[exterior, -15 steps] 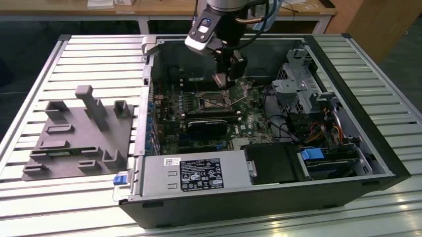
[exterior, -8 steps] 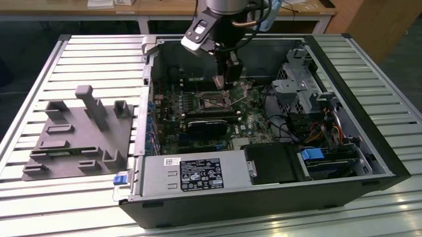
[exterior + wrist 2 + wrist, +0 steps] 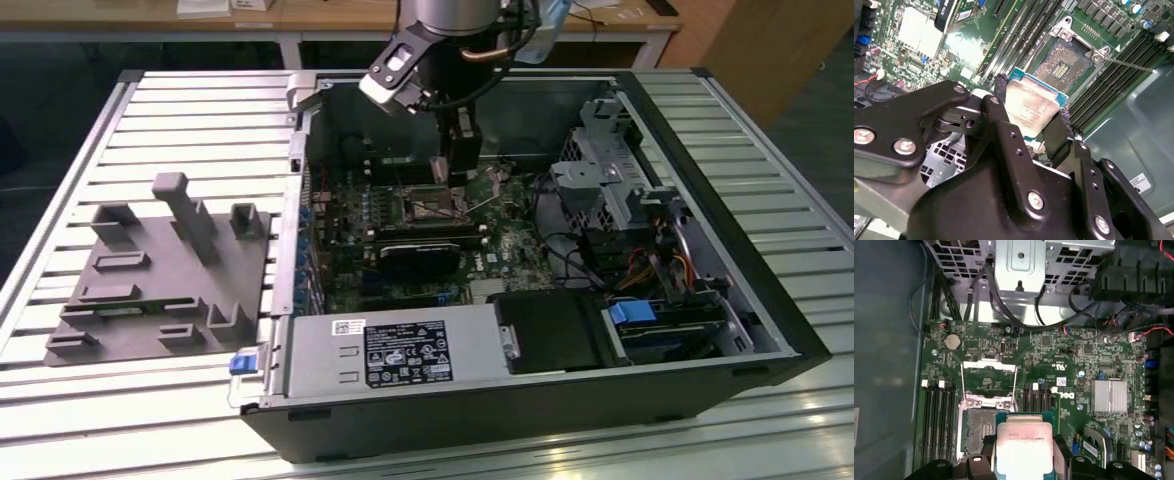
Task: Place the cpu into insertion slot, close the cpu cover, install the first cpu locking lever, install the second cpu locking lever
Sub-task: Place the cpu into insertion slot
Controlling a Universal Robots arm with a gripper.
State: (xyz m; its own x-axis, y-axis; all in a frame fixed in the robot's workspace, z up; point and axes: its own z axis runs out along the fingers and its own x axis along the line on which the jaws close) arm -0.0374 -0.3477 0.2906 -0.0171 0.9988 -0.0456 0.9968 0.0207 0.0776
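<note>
The cpu (image 3: 1029, 112) is clamped edgewise in the gripper (image 3: 1032, 97) and held level above the uncovered insertion slot (image 3: 1064, 62), seemingly for alignment.

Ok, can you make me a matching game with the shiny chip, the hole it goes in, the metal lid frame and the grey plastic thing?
1 the cpu
2 the insertion slot
3 the cpu cover
4 the grey fixture

a swung open
b on the table, at the exterior view's left
c held by the gripper
d empty

Pairs: 1-c, 2-d, 3-a, 4-b
</note>
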